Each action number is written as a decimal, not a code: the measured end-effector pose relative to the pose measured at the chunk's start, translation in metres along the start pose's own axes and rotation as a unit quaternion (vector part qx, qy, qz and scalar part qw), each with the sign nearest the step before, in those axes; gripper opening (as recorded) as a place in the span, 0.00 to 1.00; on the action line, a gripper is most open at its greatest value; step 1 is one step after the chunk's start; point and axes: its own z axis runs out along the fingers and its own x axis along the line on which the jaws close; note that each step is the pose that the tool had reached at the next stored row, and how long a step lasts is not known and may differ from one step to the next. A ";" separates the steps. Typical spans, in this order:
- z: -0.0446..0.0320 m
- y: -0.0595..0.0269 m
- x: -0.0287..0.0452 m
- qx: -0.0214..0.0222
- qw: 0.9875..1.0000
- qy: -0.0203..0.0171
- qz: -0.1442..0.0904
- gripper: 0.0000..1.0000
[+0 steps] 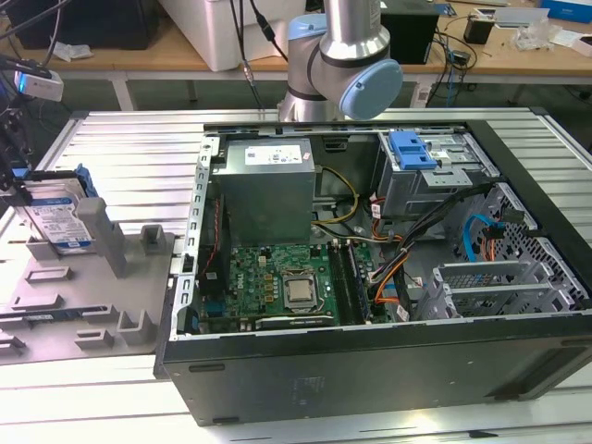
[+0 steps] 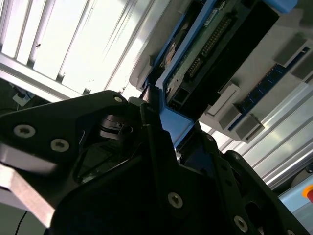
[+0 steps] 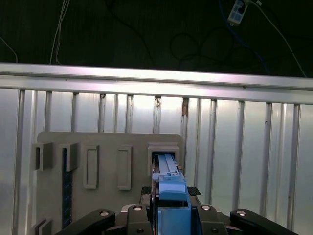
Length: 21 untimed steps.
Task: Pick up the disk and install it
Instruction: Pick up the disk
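**A:** Since the disk stood on edge in the grey holder, which step would you say was in hand?

**B:** The release, after setting the disk in the holder. The gripper was down over the end of the disk nearest it. Nothing of the install was done. The open case lay well apart from the fingers, toward the exterior view's right.

**A:** How wide were the fingers?

**B:** Narrow, drawn in to about the disk's thickness. In the first wrist view a dark pad sat on each side of the blue rail, and I could see no gap on either side. I judged them opening on the disk, letting go of its two broad faces.

**A:** And where was the disk relative to them?

**B:** Between them at its near end. The rest ran out beyond the fingertips into the holder's slot. The second wrist view agreed, with one black finger lying flat against the rail and the disk's underside stretching away past it.

**A:** So it was being let go, not lifted?

**B:** That was my reading, as it stood in the slot.

**A:** What did the next move call for?

**B:** A straight move up off the disk, in my view, with the fingers kept square to the disk. The holder's walls sat clear below the fingers, but any tilt could have caught the rail. The grip also had to open wider, because the pads were still close to the disk.
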 end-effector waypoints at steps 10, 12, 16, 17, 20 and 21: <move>-0.0086 0.0001 0.0003 0.000 1.000 0.000 0.000 0.37; -0.0105 0.0002 0.0004 0.000 1.000 0.000 0.000 0.37; -0.0135 0.0002 0.0005 0.000 1.000 0.000 0.000 0.37; -0.0140 0.0002 0.0005 0.000 1.000 0.000 0.000 0.37; -0.0153 0.0003 0.0005 0.000 1.000 0.000 0.000 0.37; -0.0157 0.0002 0.0005 0.000 1.000 0.000 0.000 0.37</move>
